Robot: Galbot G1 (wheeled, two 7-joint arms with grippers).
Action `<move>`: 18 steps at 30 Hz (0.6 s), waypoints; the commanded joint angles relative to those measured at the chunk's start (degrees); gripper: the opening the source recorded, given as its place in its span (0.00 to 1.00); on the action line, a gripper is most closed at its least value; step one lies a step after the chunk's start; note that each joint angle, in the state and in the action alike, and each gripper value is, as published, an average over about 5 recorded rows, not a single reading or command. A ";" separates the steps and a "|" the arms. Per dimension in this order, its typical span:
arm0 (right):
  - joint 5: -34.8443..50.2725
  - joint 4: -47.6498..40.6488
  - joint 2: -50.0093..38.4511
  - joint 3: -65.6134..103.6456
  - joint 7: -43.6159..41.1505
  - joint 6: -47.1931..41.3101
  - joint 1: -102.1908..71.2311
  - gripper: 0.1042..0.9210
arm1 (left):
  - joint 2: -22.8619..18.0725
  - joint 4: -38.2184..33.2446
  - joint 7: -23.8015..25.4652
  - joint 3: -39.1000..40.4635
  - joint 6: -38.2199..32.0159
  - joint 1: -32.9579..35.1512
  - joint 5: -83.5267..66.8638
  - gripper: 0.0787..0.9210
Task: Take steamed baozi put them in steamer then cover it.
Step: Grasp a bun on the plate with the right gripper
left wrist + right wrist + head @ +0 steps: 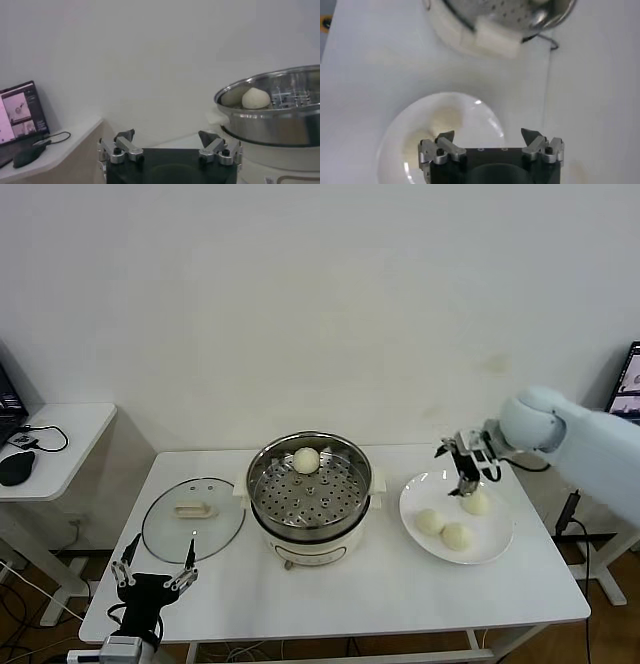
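Note:
The steamer (308, 496) stands mid-table with its lid off, and one steamed baozi (306, 460) lies on its perforated tray. Three more baozi (476, 503) (430, 522) (457, 536) rest on a white plate (420, 492) to the right. My right gripper (468, 480) is moving, open, well above the plate, holding nothing. The right wrist view shows that gripper (488, 134) over the plate (485, 122), with a baozi (440, 122) off to one side of its jaws. My left gripper (162, 544) waits open at the table's front left; its wrist view shows the steamer (280, 120) and the baozi (255, 98) inside.
A round glass lid (193, 517) with a cream handle lies flat left of the steamer, just beyond the left gripper. A side table at far left carries a laptop (20, 112), a mouse (16, 467) and a cable. The white wall is close behind the table.

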 commanded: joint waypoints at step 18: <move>-8.51 -13.16 12.55 7.98 -0.28 -0.11 -13.62 0.88 | -0.35 1.23 0.19 -0.41 0.01 0.73 0.36 0.88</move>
